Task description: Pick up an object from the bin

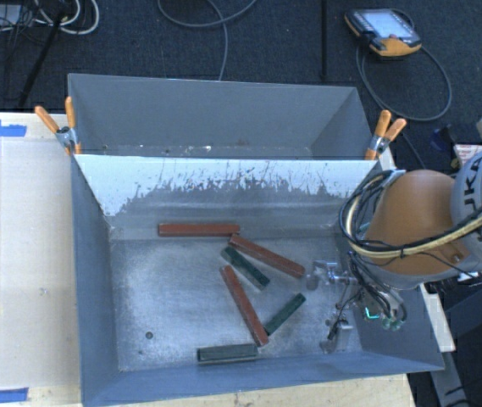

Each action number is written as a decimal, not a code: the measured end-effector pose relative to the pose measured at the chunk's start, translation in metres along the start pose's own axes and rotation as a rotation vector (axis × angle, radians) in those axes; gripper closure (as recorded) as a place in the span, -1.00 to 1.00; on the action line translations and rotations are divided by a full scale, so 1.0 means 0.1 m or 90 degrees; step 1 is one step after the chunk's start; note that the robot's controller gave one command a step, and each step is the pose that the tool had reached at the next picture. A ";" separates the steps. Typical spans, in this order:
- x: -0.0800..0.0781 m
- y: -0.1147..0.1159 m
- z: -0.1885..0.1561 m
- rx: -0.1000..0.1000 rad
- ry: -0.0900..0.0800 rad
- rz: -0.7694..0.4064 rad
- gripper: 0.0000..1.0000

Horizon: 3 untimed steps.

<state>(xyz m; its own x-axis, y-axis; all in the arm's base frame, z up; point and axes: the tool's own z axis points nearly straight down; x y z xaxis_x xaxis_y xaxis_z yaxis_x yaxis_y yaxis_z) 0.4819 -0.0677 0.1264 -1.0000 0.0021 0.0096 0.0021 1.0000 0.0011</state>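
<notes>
My gripper (340, 305) hangs low over the right side of the bin floor, under the orange cover. Just to its left lies a short dark green stick (285, 313), slanted and apart from the gripper. A reddish-brown stick (267, 257) lies slanted behind that, its right end close to the gripper's upper metal part. A dark green stick (246, 267) rests beside it. A long reddish-brown stick (244, 305) runs diagonally through the middle of the bin.
Another reddish-brown stick (198, 229) lies flat along the foot of the back wall. A dark green stick (226, 354) lies near the front wall. The bin's right wall is close behind the gripper.
</notes>
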 end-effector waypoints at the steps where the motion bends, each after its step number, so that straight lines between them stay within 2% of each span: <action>1: -0.02 0.00 -0.04 0.001 -0.005 -0.002 -1.00; 2: -0.12 0.14 0.13 0.003 -0.008 -0.033 -1.00; 3: -0.25 0.32 0.52 0.000 -0.005 -0.182 -1.00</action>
<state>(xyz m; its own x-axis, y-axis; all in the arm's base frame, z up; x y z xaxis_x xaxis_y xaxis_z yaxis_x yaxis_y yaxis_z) 0.5063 -0.0361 0.0738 -0.9602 -0.2794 0.0012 -0.2794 0.9602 0.0019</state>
